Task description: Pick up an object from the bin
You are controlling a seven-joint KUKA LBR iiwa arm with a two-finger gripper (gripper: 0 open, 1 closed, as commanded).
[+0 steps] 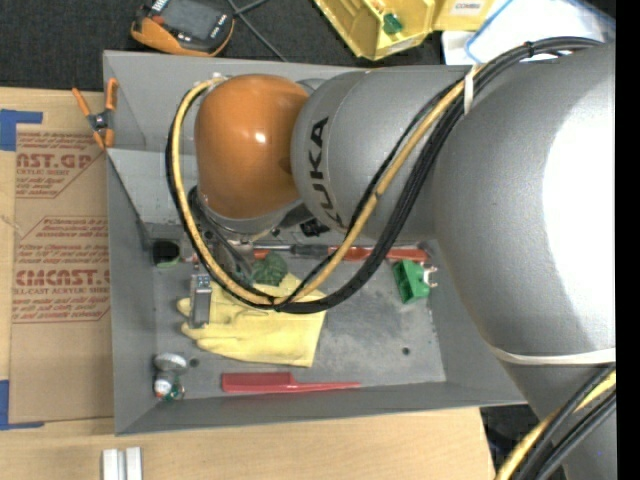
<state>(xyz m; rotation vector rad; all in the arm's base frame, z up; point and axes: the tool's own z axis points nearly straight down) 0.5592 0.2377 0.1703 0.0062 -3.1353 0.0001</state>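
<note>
My gripper reaches down from under the arm's orange cover at the left middle of the bin. It stands at the left edge of a crumpled yellow cloth lying flat on the bin floor. A small dark green lump sits just behind the cloth, close under the wrist. Whether anything is held I cannot make out.
A long red stick lies along the front of the bin. A green plastic block sits right of centre, with a red rod behind it. A small silver piece and a green-tipped bit lie front left.
</note>
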